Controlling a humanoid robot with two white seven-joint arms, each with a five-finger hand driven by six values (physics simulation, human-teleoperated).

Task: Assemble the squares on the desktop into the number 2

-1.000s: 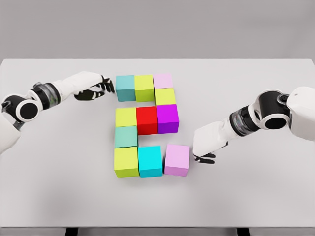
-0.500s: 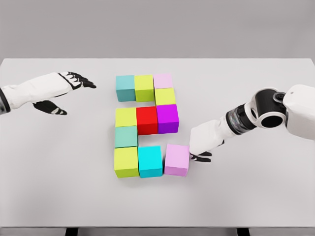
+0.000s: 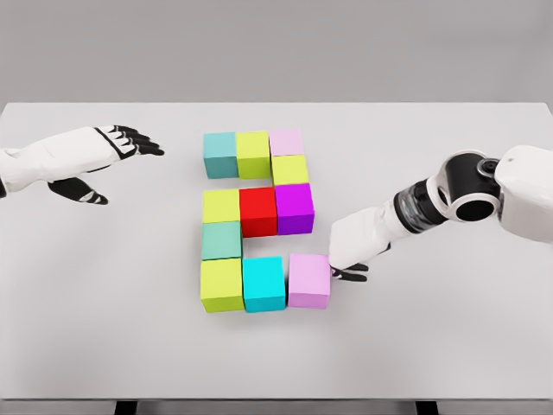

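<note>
Right robot hand point(image 3: 352, 259) is pressed against the right side of the pink square point(image 3: 309, 280) on the counter point(image 3: 449, 346) – fingers curled, gripping nothing – left robot hand point(image 3: 104, 156) floats open, well left of the squares.

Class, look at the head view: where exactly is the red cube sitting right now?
The red cube sits in the middle row of the block figure, near the table's centre, between a yellow-green cube on its left and a purple cube on its right.
</note>
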